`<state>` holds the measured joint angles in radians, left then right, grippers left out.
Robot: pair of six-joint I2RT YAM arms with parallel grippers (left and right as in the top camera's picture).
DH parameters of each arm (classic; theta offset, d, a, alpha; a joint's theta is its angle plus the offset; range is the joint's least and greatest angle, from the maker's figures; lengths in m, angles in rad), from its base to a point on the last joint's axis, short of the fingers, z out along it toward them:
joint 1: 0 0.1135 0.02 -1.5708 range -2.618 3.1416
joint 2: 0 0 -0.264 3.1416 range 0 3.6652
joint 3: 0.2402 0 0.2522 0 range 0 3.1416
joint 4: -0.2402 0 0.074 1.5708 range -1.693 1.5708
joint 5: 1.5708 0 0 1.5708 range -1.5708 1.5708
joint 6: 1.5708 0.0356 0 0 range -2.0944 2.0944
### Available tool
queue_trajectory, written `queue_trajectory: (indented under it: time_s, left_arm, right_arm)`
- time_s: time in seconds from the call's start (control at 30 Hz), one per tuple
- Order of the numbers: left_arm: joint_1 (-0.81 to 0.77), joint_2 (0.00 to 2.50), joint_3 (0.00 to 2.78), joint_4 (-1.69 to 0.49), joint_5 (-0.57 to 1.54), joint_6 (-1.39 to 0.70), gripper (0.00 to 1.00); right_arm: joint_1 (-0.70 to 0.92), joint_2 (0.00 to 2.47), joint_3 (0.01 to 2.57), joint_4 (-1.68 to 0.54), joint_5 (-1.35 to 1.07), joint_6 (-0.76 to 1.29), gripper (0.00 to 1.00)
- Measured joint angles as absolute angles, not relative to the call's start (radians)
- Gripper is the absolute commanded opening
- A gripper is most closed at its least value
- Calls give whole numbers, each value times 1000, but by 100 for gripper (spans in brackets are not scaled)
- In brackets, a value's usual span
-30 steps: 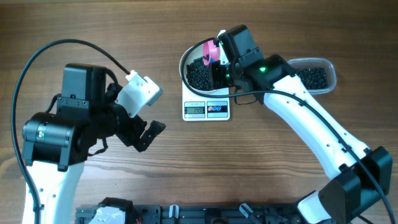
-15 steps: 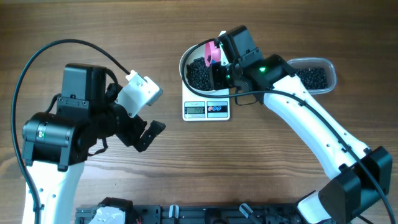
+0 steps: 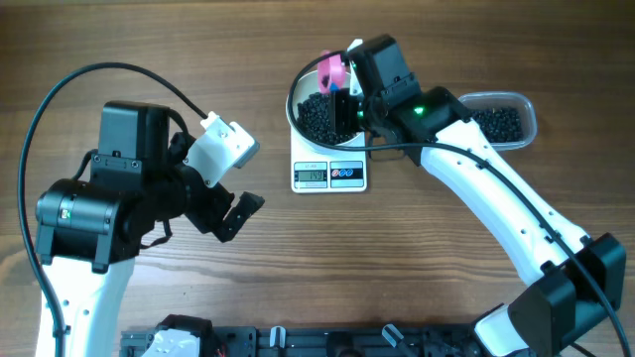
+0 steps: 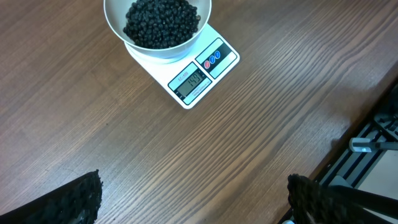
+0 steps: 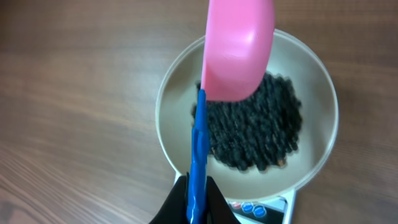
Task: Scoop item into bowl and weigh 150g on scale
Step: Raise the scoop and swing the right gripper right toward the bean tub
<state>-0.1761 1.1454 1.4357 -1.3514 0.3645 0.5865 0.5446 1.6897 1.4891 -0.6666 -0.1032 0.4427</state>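
Note:
The white bowl [image 3: 293, 107] stands on the small white scale [image 3: 329, 176] and holds a heap of black pellets [image 3: 317, 116]. My right gripper [image 3: 349, 99] is shut on the blue handle [image 5: 199, 155] of a scoop. The scoop's pink cup [image 5: 239, 50] hangs tipped over the far side of the bowl [image 5: 166, 118], with its outer wall facing the camera. My left gripper [image 4: 196, 199] stands open over bare wood, well to the left of the scale [image 4: 205, 71]. Nothing is between its fingertips [image 4: 81, 199]. The scale's display is lit.
A clear plastic tub [image 3: 501, 121] with more black pellets sits right of the scale, behind the right arm. A black rack [image 3: 298, 342] runs along the table's near edge. Bare wood lies between the two arms.
The right gripper has shifted the scoop a little to the left and toward the bowl's far rim. The left arm has not moved.

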Motion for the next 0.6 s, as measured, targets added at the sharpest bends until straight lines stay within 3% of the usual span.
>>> queue_trajectory:
  time_s: [0.6]
  left_arm:
    - [-176, 1145, 1436, -1351, 364, 587, 100]
  right_arm:
    - [374, 1625, 1489, -517, -112, 651, 5]
